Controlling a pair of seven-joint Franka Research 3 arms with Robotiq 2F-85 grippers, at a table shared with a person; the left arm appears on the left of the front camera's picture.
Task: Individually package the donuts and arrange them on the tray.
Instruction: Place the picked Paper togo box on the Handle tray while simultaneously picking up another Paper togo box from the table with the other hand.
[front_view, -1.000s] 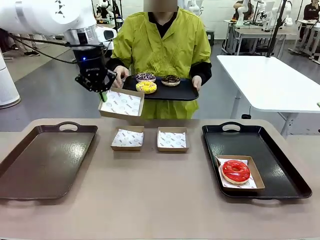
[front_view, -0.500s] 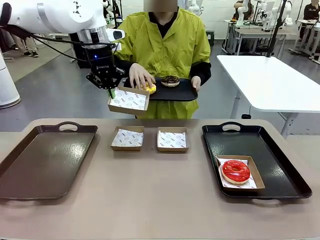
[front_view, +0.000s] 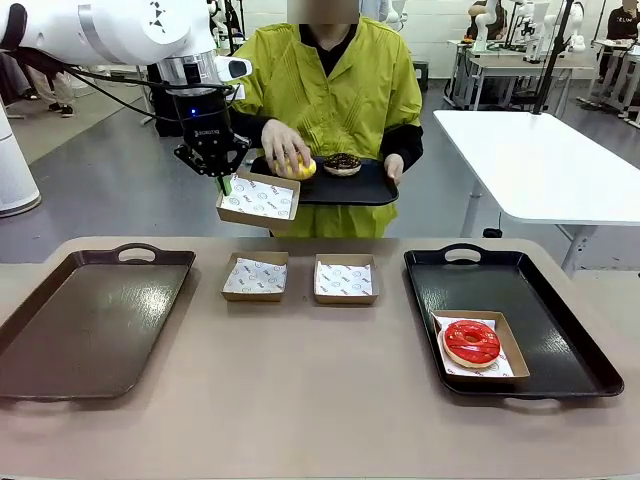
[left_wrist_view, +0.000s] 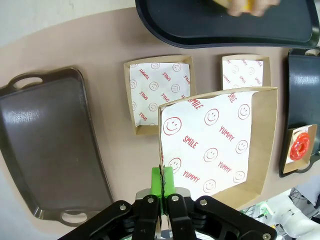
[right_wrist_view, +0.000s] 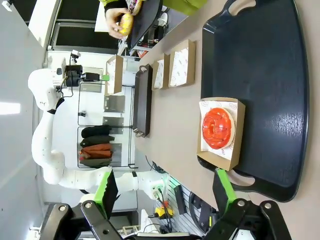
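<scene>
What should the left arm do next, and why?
Probably hold the box steady beside the person's tray: the left gripper is shut on its rim, the box holds no donut, and the person's hand grips the yellow donut right next to it.

The tan table (front_view: 300, 420) carries a wide brown tray (front_view: 90, 320) at its left end, a black tray (front_view: 480, 275) at its right end, and between them, toward the far edge, two shallow paper-lined cardboard boxes, the left box (front_view: 255, 277) and the right box (front_view: 345, 279) side by side with a gap between.
</scene>
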